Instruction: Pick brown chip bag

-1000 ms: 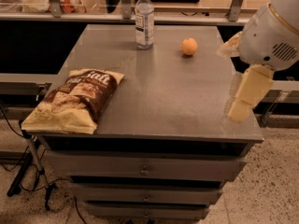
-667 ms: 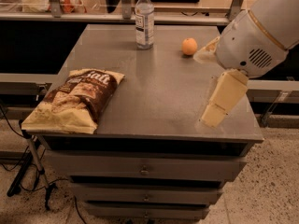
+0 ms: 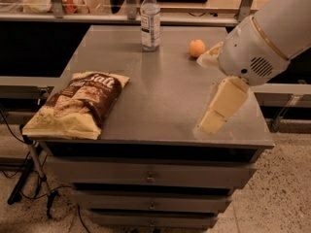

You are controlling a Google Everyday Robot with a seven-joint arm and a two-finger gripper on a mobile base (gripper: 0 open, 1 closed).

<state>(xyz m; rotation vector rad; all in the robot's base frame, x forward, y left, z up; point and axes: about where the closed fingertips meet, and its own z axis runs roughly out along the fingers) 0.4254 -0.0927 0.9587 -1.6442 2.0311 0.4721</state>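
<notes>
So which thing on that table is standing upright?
The water bottle at the back edge; the brown chip bag lies flat, the orange is round. The gripper hangs over the table's right front corner.

Brown chip bag (image 3: 80,103), near left: crinkly film, soft sheen. Cabinet top (image 3: 165,91): smooth grey, dull satin, faint reflections. Water bottle (image 3: 150,21), far side: clear glossy plastic. Gripper (image 3: 212,122), over the near right edge: smooth cream plastic, matt. Arm housing (image 3: 252,57): white, semi-gloss. Floor (image 3: 286,198): speckled stone look.
</notes>
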